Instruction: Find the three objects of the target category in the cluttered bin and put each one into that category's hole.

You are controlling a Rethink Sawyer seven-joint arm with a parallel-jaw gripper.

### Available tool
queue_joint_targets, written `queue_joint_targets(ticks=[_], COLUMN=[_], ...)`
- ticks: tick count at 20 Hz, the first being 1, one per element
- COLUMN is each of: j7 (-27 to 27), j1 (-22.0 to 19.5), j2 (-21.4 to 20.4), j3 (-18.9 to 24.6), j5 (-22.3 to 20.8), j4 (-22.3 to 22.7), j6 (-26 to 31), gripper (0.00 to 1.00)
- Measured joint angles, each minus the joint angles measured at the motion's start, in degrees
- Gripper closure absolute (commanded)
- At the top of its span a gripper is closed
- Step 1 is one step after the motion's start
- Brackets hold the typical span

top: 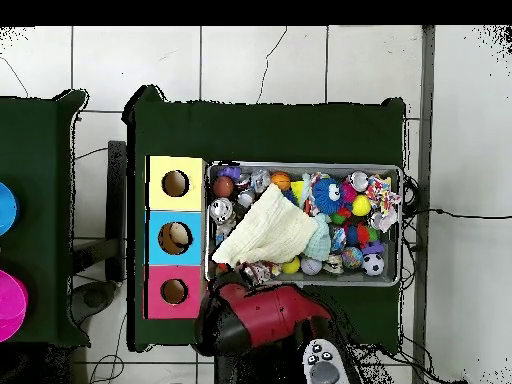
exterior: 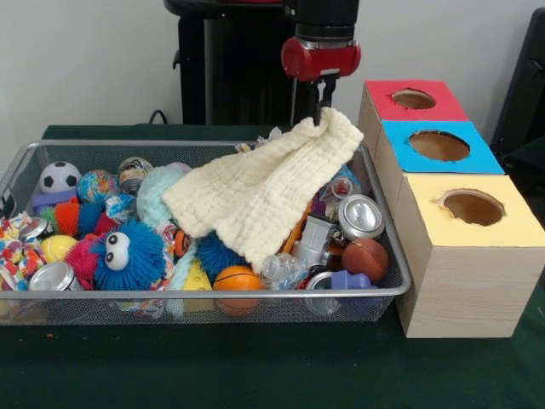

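Gripper (exterior: 322,109) pinches one corner of the cream cloth (exterior: 264,192), lifted over the wire bin (exterior: 204,294) near the table's far edge. Judging by this, searching is underway: next, drag it clear; no plush animal is recognisable yet.

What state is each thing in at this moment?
End effector: shut on cloth corner.
Cloth: one corner lifted, the rest draped over the toys.
Bin: full, partly covered by cloth.
Red hole: nothing seen inside.
Blue hole: pale thing inside in overhead view.
Yellow hole: nothing seen inside.
Cans: round ends facing up.
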Motion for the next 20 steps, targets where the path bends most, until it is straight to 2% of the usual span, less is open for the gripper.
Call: queue_joint_targets(ticks=[4,10,12,20], j7=[0.0,0.0,0.0,0.0], j1=[4.0,7.0,8.7,10.7], j2=[2.4,6.2,8.8,12.9], j3=[-2.9,-6.1,-8.3,-11.7], j5=[1.2,1.2,1.2,1.3], j4=[0.0,0.0,0.0,0.0], j6=[0.0,-0.5,-2.0,-7.9], gripper=[1.0,1.0,1.0,1.0])
